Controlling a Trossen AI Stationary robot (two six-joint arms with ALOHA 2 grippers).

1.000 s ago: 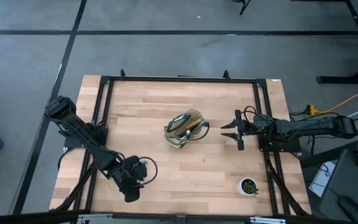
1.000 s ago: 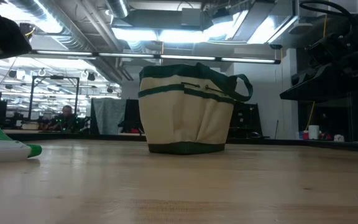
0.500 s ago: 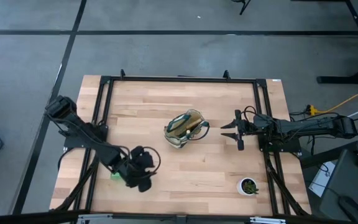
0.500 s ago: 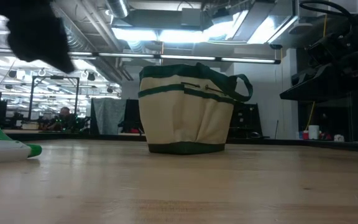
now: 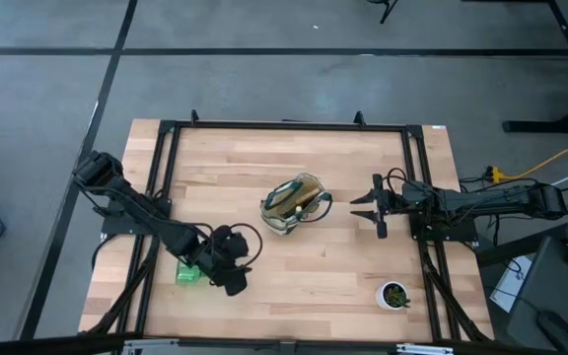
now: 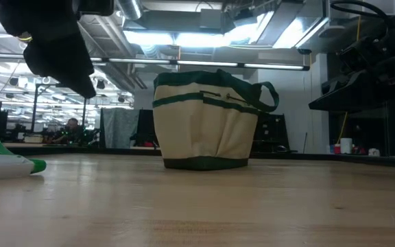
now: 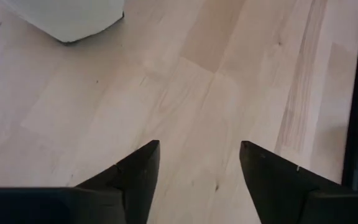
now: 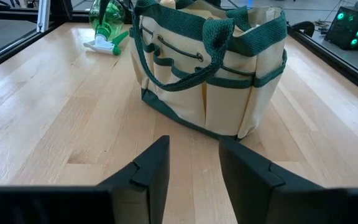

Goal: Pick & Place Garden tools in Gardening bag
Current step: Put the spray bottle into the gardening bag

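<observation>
The cream canvas gardening bag with dark green trim stands upright on its base at the table's middle; it also shows in the low view and the right wrist view. The green spray bottle with a white trigger lies on its side at the near left, and shows in the low view too. My left gripper is open and empty above bare table, just right of the bottle. My right gripper is open and empty, right of the bag, pointing at it.
A small white pot with a green plant stands near the table's near right corner. Black frame rails run along the table's edges. Bare wood lies between the bag and the near edge.
My left gripper has moved toward the table's right edge, away from the spray bottle. It hid the bottle from above a second ago, and the bottle now lies partly uncovered in the same place. My right arm has kept still.
</observation>
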